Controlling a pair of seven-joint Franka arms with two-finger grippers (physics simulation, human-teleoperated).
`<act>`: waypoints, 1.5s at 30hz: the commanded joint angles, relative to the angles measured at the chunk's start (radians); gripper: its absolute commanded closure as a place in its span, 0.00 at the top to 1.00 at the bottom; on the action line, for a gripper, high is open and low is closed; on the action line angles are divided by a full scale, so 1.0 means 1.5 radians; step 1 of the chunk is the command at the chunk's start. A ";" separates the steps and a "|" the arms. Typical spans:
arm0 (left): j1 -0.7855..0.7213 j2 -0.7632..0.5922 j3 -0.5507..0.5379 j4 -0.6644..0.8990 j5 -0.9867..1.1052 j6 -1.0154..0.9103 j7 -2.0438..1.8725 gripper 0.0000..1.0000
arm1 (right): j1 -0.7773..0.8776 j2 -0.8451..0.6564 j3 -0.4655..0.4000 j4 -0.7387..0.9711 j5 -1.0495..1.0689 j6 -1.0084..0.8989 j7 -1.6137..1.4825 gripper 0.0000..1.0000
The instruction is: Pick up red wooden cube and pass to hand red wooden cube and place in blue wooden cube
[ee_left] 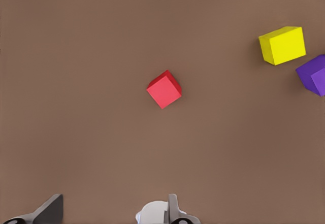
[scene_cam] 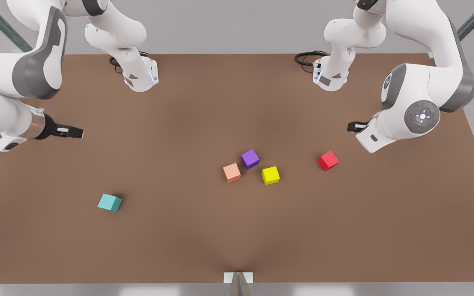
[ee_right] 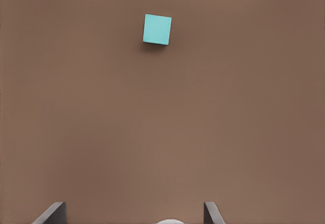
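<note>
Both white arms hover above the brown table [scene_cam: 179, 230] with fingers spread and empty: the left gripper [scene_cam: 355, 126], half hidden behind its own wrist, hangs near the small bright-red wooden cube [scene_cam: 328, 160], while the right gripper [scene_cam: 72, 132] hangs well apart from the teal-blue wooden cube [scene_cam: 109, 202].

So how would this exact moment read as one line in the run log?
stage: before pickup | red wooden cube: on table, untouched | blue wooden cube: apart | left tool: open, above red | right tool: open, away from blue
</note>
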State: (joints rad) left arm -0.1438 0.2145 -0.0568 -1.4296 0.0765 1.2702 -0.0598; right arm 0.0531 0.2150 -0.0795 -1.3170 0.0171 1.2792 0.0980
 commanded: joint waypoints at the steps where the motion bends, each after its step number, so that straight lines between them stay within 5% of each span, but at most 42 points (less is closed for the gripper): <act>1: 0.000 0.000 0.001 0.000 -0.001 0.053 0.026 1.00 | 0.000 -0.002 0.000 -0.004 0.006 0.067 0.043 1.00; 3: 0.000 0.001 0.001 -0.014 -0.018 0.059 0.022 1.00 | -0.001 -0.001 0.000 -0.007 0.006 0.065 0.045 1.00; 6: -0.011 0.010 0.027 -0.243 -0.055 0.346 -0.114 1.00 | -0.013 0.001 -0.001 -0.027 0.017 0.070 0.041 1.00; 10: -0.020 0.041 0.069 -0.403 -0.166 0.595 -0.154 1.00 | -0.013 0.001 -0.001 -0.027 0.015 0.072 0.039 1.00; 21: -0.033 0.069 0.091 -0.467 -0.171 0.630 -0.411 1.00 | -0.013 0.001 -0.001 -0.028 0.019 0.070 0.030 1.00; 44: -0.043 0.176 0.087 -0.463 -0.169 0.726 -0.419 1.00 | -0.013 0.001 -0.001 -0.030 0.019 0.069 0.030 1.00; 45: -0.043 0.176 0.087 -0.462 -0.169 0.726 -0.419 0.90 | -0.012 0.001 -0.001 -0.030 0.019 0.069 0.030 1.00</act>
State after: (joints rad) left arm -0.2086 0.4764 0.0738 -2.1244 -0.1770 2.3219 -0.5906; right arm 0.0345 0.2177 -0.0811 -1.3626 0.0455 1.3826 0.1399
